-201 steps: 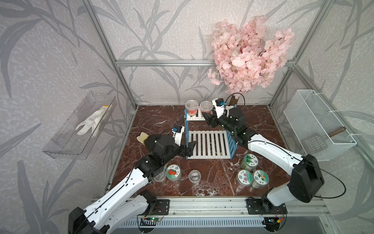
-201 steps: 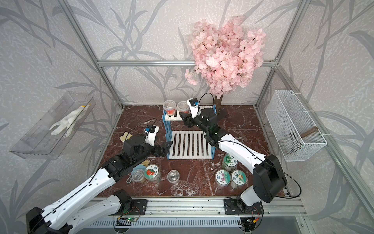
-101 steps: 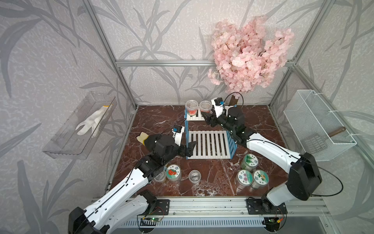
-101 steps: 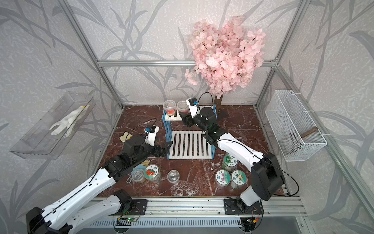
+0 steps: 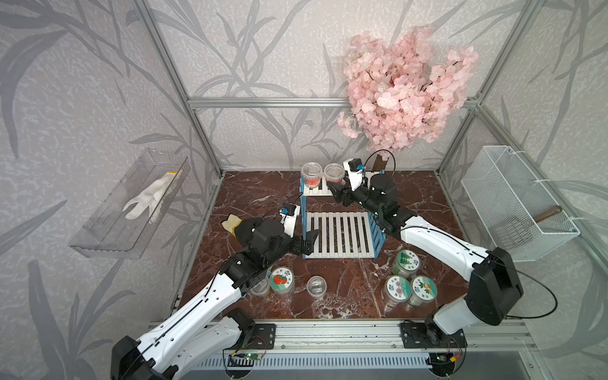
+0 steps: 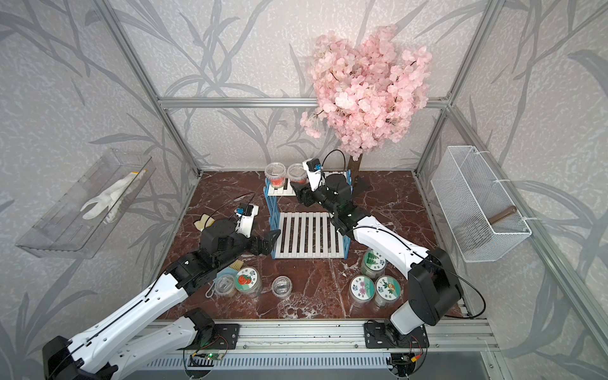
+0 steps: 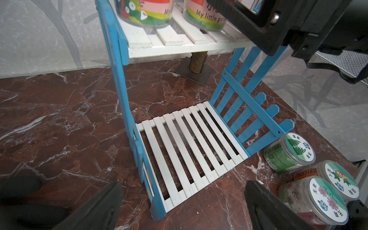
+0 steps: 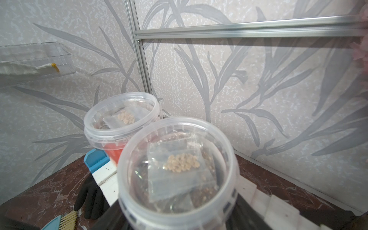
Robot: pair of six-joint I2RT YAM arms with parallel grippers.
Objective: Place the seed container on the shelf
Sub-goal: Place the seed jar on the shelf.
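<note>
The shelf is a small blue-framed rack with white slatted boards at the back middle of the floor. The seed container, a clear lidded tub with a seed packet inside, stands on the shelf's top board next to a second similar tub. My right gripper reaches over the top board, its black fingers lying against both sides of the seed container. My left gripper hovers wide open and empty at the lower board's front left corner.
Three lidded jars stand on the floor right of the shelf. A tomato-lid jar and a clear cup stand front left. A wire basket hangs on the right wall, a clear tray on the left. A pink blossom tree stands behind.
My right arm has shifted slightly at the top board with the seed container between its fingers. The left arm has not moved.
</note>
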